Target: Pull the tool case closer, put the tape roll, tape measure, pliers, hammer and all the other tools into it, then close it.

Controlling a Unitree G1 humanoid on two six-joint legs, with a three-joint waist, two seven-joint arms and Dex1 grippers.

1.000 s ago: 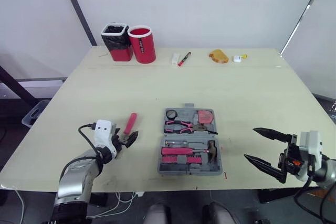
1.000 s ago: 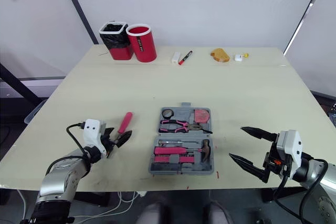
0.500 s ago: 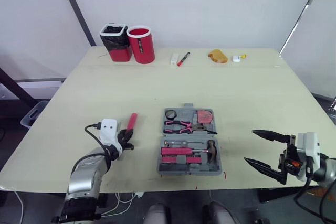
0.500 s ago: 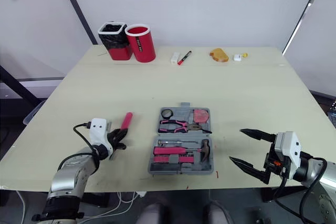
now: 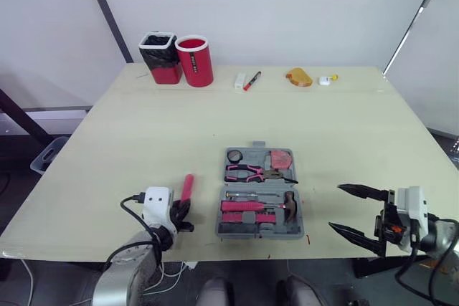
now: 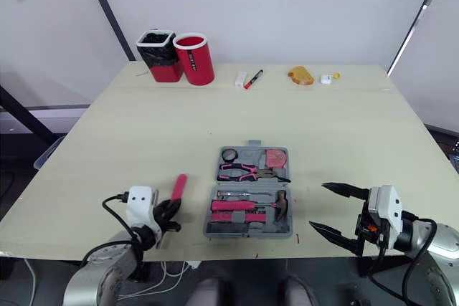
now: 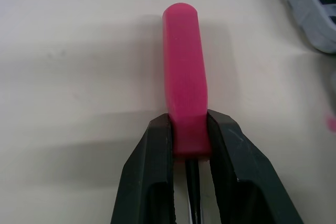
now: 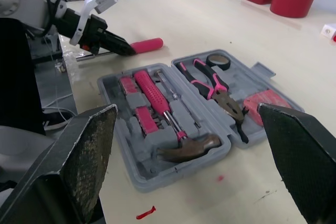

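The grey tool case (image 5: 237,233) lies open near the table's front edge. It holds pliers (image 5: 247,172), a hammer (image 5: 288,206), a black tape roll (image 5: 234,155), a pink tape measure (image 5: 281,158) and a small silver driver (image 5: 240,206). Left of the case lies a pink-handled screwdriver (image 5: 187,185). My left gripper (image 5: 181,214) is shut on the near end of its handle (image 7: 184,72), with the fingers (image 7: 155,156) pressed on both sides and the metal shaft between them. My right gripper (image 5: 334,206) hangs open at the front right, apart from the case.
Along the far edge stand a black-lined red bin (image 5: 160,57) and a red cup (image 5: 195,60). Near them lie a white block (image 5: 239,80), a red marker (image 5: 251,80), an orange object (image 5: 298,77) and a small white item (image 5: 325,79). A cable (image 5: 133,202) loops off my left wrist.
My left gripper has shut on the pink handle and drawn back toward the front edge, dragging the screwdriver nearer and a little right. The right gripper has sunk slightly.
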